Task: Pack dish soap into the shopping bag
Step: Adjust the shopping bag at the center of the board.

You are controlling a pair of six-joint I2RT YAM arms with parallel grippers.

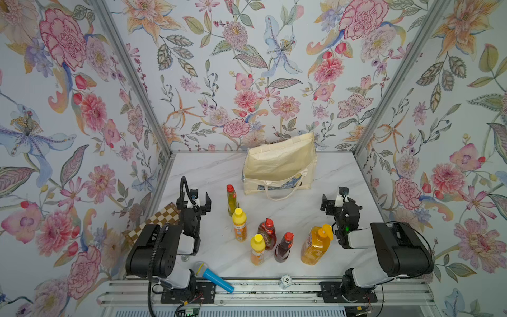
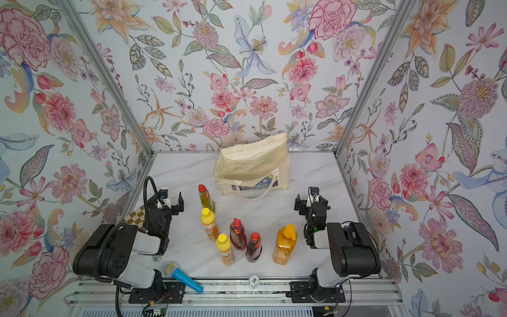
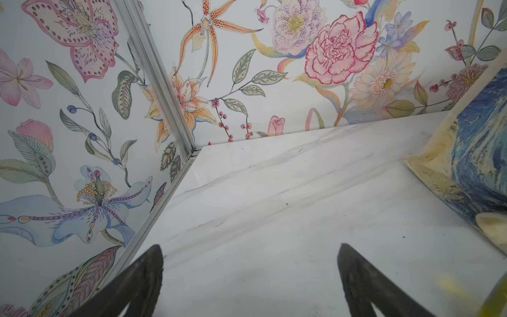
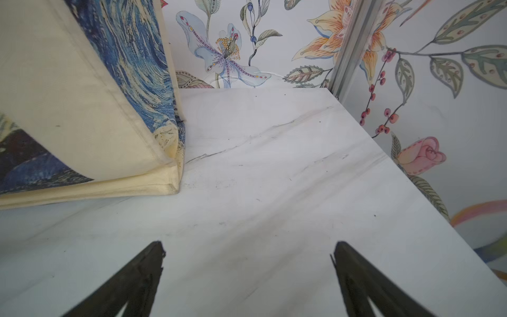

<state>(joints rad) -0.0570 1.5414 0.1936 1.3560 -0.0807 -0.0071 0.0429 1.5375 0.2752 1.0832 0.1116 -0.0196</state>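
Standing between gaping left tool point(image 1: 193, 204) and right tool point(image 1: 339, 204), untouched dish soap point(image 1: 267, 233).

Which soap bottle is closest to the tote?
The slim yellow-green red-capped bottle, by a front corner of the canvas tote; it is the only yellow-green one, and the rest stand farther off.

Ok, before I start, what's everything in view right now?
shopping bag: one, cream with blue picture, open, table's back
pump bottle: one, orange, rightmost bottle
yellow-capped bottles: two, orange, mid-table
dark red bottles: two, red caps, mid-table
slim bottle: one, yellow-green, nearest the bag
toy microphone: one, blue, front edge
checkerboard: one, brown and cream, left edge
token: one, white, marked 10, front edge
table: one, white marble
left claw: one, black, open, empty
right claw: one, black, open, empty
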